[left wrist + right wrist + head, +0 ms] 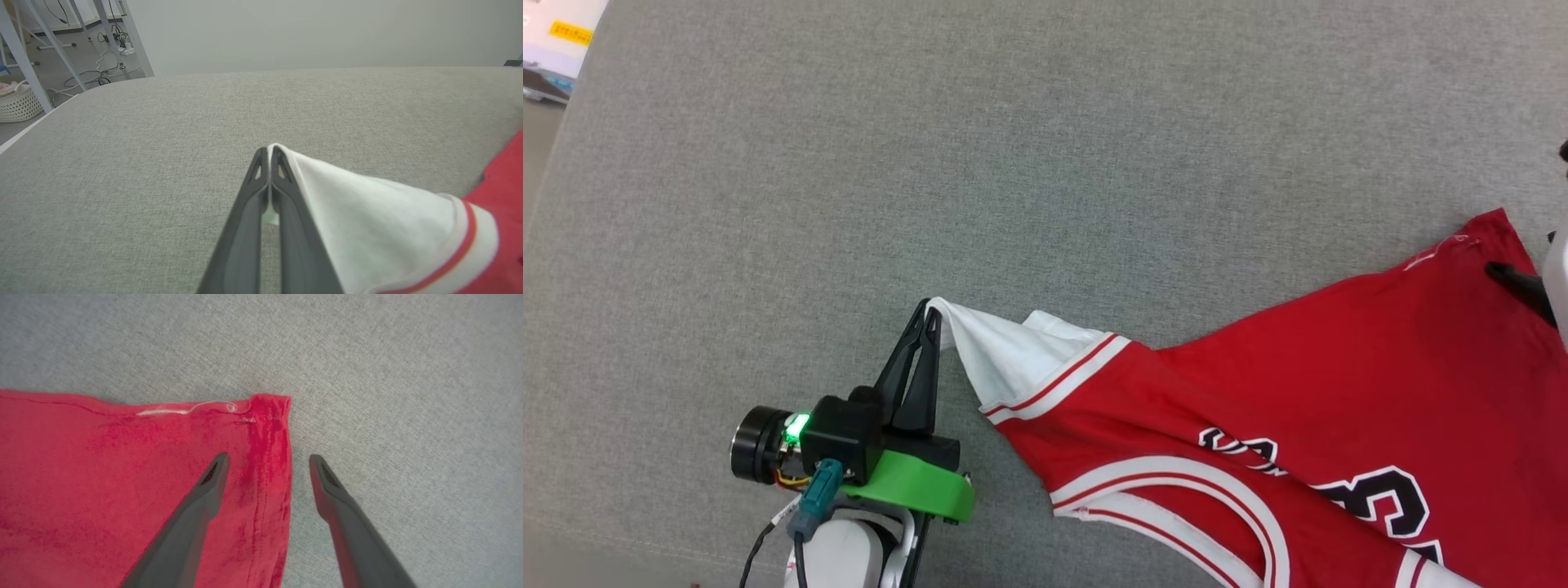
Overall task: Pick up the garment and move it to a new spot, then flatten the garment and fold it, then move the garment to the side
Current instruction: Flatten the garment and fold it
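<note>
In the head view the garment (1258, 392) lies across the lower right of the frame on the grey fabric surface (1013, 147). Its red body is spread toward the right edge, and black-and-white print faces up near the bottom. Its white sleeve (992, 351) is drawn out to a point near the centre of the frame. My left gripper (929, 314) comes up from the lower left and has both dark fingers pressed together on that sleeve's tip. My left wrist view agrees: a sliver of white cloth sits between the closed fingers at mid-frame, and the sleeve drapes off to the lower right, where its red-and-white trim meets the red body. In the right wrist view my right gripper (267, 457) stands spread wide across the garment's stitched edge, just below a corner. Its left finger is over red cloth and its right finger over bare grey surface. I cannot tell whether either tip touches down.
</note>
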